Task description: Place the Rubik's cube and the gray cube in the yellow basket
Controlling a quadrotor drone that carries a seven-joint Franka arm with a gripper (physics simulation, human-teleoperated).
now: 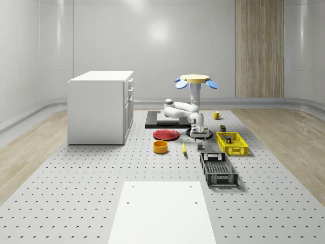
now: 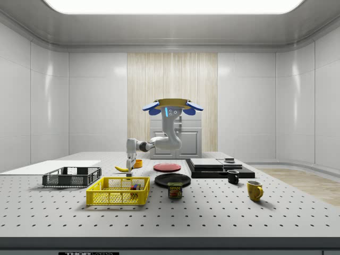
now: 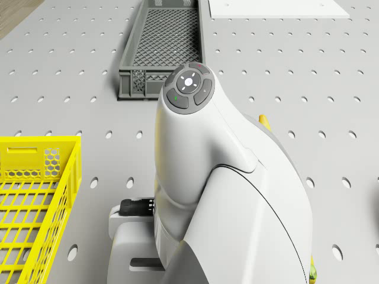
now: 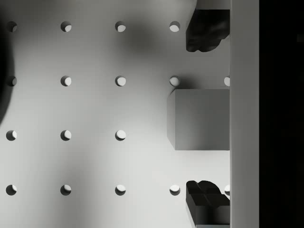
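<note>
In the wrist view the gray cube (image 4: 202,118) rests on the perforated table between my two dark fingertips (image 4: 206,35), which stand apart from it on either side. My gripper (image 4: 206,118) is open and points straight down, low over the cube (image 1: 200,146). The whole-scene view shows the gripper (image 1: 200,136) just left of the yellow basket (image 1: 232,143). A multicoloured block, the Rubik's cube (image 2: 136,187), lies inside the basket (image 2: 118,191). The drone (image 1: 195,79) hovers high over the table beside the basket, its arm (image 3: 225,195) reaching down.
A dark gray crate (image 1: 218,169) stands in front of the basket. An orange bowl (image 1: 160,147), a banana (image 1: 184,148), a red plate (image 1: 166,134) and a black plate (image 2: 172,179) lie near the gripper. A white cabinet (image 1: 99,107) stands at the whole-scene view's left.
</note>
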